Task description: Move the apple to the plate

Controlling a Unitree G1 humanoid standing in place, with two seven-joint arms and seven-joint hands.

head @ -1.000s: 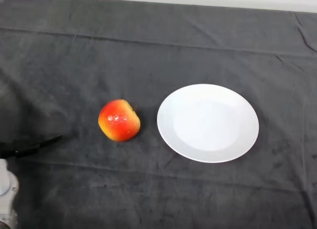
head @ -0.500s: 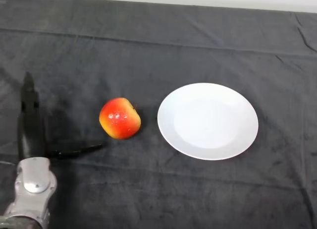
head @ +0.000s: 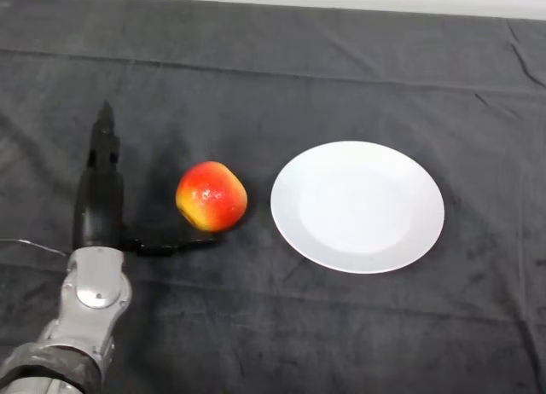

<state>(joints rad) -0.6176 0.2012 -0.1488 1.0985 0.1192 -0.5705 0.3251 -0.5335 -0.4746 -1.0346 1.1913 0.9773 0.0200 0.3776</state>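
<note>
1. Apple (head: 212,196) on the dark cloth (head: 256,78), just left of the white plate (head: 357,206), close to its rim but not touching it.
2. Left hand (head: 101,202) beside the apple on its left, spread open: fingers straight and pointing away up the table, thumb stretched out low toward the apple's near side, tip about at its base. Nothing held.
3. Step in hand, by judgement: closing in for the grasp. None of the moving done yet; plate bare.
4. Best done by sliding the hand a little further right, so that the apple sits deep in the fork between thumb and fingers before any closing. Closing from here would likely catch only the edge and roll the fruit away toward the plate.
5. Worth keeping the hand low, with the thumb under the widest part of the apple and the fingers wrapping its far side: round, smooth skin, prone to slip out of a shallow pinch.
6. Once held, lift clear of the cloth before travelling right, high enough to pass the plate's rim without knocking it.
7. Then lower onto the middle of the plate and release gently, since a drop near the edge could let the apple roll back off.
</note>
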